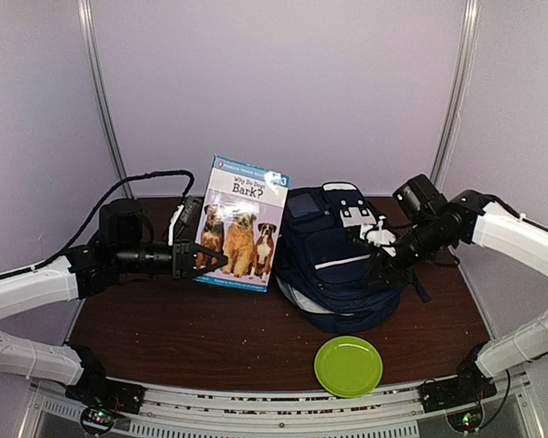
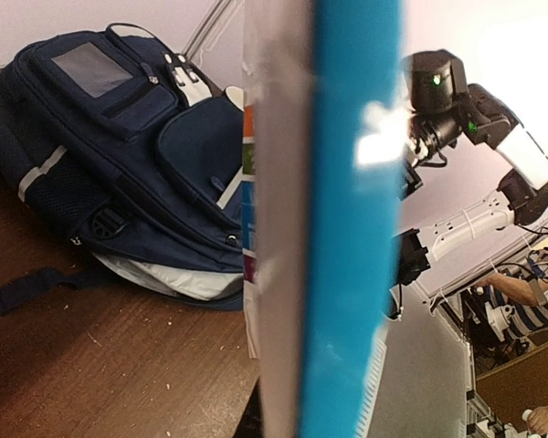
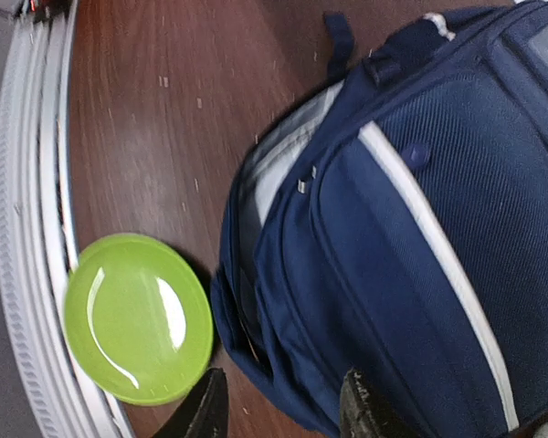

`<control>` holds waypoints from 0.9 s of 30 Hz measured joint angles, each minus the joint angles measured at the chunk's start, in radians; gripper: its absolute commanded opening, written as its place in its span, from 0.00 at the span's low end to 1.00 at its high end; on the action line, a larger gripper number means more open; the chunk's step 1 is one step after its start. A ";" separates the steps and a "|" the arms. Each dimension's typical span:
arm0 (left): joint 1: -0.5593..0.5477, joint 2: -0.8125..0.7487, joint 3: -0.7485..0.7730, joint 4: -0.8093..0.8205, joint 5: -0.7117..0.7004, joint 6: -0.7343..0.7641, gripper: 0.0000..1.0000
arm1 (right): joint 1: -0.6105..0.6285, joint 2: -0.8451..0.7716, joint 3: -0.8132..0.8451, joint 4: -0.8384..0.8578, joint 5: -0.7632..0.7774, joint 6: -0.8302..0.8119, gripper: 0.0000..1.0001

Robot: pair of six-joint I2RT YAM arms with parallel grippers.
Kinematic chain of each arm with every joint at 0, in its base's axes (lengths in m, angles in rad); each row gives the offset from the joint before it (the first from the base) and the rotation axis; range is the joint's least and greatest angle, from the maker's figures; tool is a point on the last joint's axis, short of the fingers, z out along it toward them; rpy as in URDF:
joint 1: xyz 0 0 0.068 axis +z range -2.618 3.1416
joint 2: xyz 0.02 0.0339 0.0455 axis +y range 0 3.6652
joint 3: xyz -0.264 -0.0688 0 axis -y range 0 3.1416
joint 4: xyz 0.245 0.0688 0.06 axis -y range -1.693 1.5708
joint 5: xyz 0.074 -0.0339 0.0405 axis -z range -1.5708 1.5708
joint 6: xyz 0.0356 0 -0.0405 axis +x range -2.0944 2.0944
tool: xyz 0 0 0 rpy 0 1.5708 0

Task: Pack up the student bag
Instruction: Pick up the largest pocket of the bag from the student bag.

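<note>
A: How does the left arm sit?
B: Stretched in low from the left, forearm level. The left gripper is clamped tight on a book.
A: The right arm?
B: Elbow far right, wrist angled down and inward. The right gripper has its fingers standing apart.

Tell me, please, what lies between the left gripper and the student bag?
The dog book, held upright by the left gripper, stands between it and the student bag, seen in the top view.
</note>
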 measured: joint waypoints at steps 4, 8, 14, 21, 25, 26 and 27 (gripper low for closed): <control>0.000 0.001 -0.014 -0.006 -0.016 -0.029 0.00 | 0.002 -0.121 -0.154 -0.024 0.157 -0.157 0.41; 0.000 0.008 -0.032 -0.005 -0.018 -0.053 0.00 | 0.002 -0.166 -0.230 -0.011 0.274 -0.261 0.42; 0.000 0.029 -0.039 0.029 -0.019 -0.087 0.00 | 0.002 -0.138 -0.266 0.031 0.362 -0.350 0.48; 0.000 0.028 -0.067 0.057 -0.024 -0.110 0.00 | 0.009 -0.110 -0.309 0.088 0.414 -0.422 0.54; 0.000 0.028 -0.085 0.061 -0.027 -0.120 0.00 | 0.027 -0.076 -0.340 0.124 0.445 -0.447 0.64; 0.000 0.028 -0.087 0.061 -0.027 -0.123 0.00 | 0.032 -0.068 -0.344 0.131 0.453 -0.450 0.64; 0.000 0.028 -0.089 0.061 -0.028 -0.124 0.00 | 0.038 -0.060 -0.350 0.145 0.464 -0.451 0.61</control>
